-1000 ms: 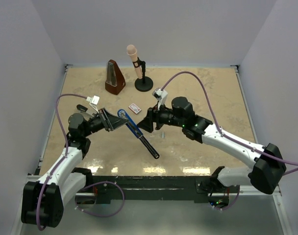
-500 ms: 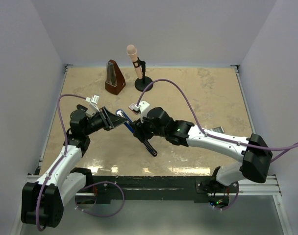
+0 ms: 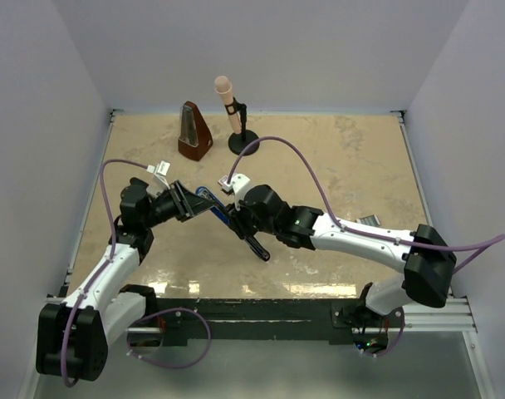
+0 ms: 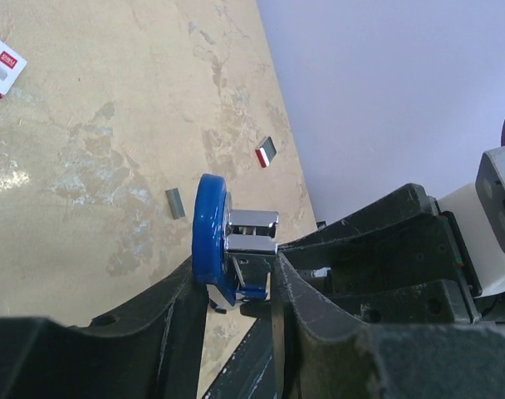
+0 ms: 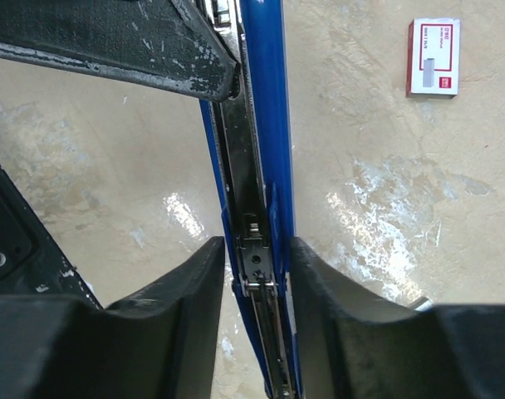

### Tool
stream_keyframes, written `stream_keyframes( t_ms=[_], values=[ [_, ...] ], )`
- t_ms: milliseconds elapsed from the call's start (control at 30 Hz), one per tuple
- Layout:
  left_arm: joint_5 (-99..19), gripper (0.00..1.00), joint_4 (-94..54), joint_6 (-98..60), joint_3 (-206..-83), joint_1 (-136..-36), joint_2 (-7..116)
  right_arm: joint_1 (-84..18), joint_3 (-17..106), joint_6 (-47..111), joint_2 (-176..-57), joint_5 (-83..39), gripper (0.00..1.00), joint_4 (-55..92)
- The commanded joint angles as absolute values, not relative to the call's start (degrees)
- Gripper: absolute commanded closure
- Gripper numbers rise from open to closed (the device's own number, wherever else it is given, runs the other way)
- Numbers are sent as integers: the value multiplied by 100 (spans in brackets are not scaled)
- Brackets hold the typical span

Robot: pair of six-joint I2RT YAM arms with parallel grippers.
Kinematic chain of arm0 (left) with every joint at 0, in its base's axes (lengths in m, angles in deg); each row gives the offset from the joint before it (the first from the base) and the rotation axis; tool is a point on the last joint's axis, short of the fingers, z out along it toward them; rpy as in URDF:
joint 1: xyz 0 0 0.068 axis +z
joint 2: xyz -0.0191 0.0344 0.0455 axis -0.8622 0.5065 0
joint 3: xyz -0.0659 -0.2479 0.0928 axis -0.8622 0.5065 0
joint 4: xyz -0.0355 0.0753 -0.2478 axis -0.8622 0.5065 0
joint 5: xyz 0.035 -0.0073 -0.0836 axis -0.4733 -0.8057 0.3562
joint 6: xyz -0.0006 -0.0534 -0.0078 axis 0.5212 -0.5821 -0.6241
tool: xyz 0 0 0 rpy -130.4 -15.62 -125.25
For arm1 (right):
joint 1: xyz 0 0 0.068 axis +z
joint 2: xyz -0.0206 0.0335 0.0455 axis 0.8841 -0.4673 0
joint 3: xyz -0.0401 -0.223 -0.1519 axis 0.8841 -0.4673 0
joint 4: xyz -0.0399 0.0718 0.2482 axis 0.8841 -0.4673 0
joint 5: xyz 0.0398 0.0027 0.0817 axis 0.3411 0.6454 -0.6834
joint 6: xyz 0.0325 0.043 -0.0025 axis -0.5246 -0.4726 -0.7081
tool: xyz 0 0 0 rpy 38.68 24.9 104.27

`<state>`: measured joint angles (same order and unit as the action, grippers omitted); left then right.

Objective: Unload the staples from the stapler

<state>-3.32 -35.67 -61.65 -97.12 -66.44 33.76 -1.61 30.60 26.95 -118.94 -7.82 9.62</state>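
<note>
While the left end effector (image 3: 198, 204) clamps the rounded blue end of the stapler (image 5: 269, 125), the right end effector (image 5: 257, 253) is in at mid-length. Its jaws are narrowed right down and its pads look pressed to both blue flanks. That's two grips on one stapler, which sits slantwise over the middle of the counter (image 3: 335, 158) between the two arms.

The step in hand looks like the unloading itself. The stapler is opened up, and the right wrist view looks straight down the narrow metal rail (image 5: 246, 166). One grey strip of the staples (image 4: 176, 203) lies loose on the counter, well apart from the stapler, so part of the job seems done. A second small piece with a red end sits farther off, too small to name.

The next move probably calls for a firm left-hand hold while the right side works along the rail or tips it, so that anything left slides out. Any twist between the two grips could wrench the stapler loose.

As for containers, the rail channel shows a small metal fitting between the right pads. Whether any strip remains inside cannot be told. The white box (image 5: 433, 56) with red print lies flat nearby, its contents hidden.
</note>
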Motion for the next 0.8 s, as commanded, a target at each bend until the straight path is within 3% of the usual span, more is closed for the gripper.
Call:
stream_keyframes(
  t_ms=[0, 33, 167, 233, 433, 633, 767],
  values=[
    [-98, 100, -3901, -6505, -9961, -6625, 3417, -88, 3188, 2795, -12003, -668, 66, 1305],
    [-116, 100, -3883, -6496, -9952, -6633, 3417, -80, 3171, 2813, -12012, -668, 69, 1332],
    [-124, 100, -3673, -6330, -9952, -6625, 3452, -79, 3083, 2848, -11968, -510, 100, 1358],
    [-151, 96, -3620, -6233, -9952, -6625, 3443, -79, 3100, 2874, -11960, -396, 100, 1280],
    [-361, 48, -3234, -5970, -10101, -6625, 3356, -97, 3144, 3155, -11995, -326, 100, 875],
    [-905, 37, -2250, -5294, -10444, -6625, 3189, -246, 3144, 3594, -11951, -492, 100, 655],
    [-1599, 37, -1356, -4933, -10672, -6616, 3013, -413, 3170, 4015, -11968, -799, 100, 524]
  ],
)
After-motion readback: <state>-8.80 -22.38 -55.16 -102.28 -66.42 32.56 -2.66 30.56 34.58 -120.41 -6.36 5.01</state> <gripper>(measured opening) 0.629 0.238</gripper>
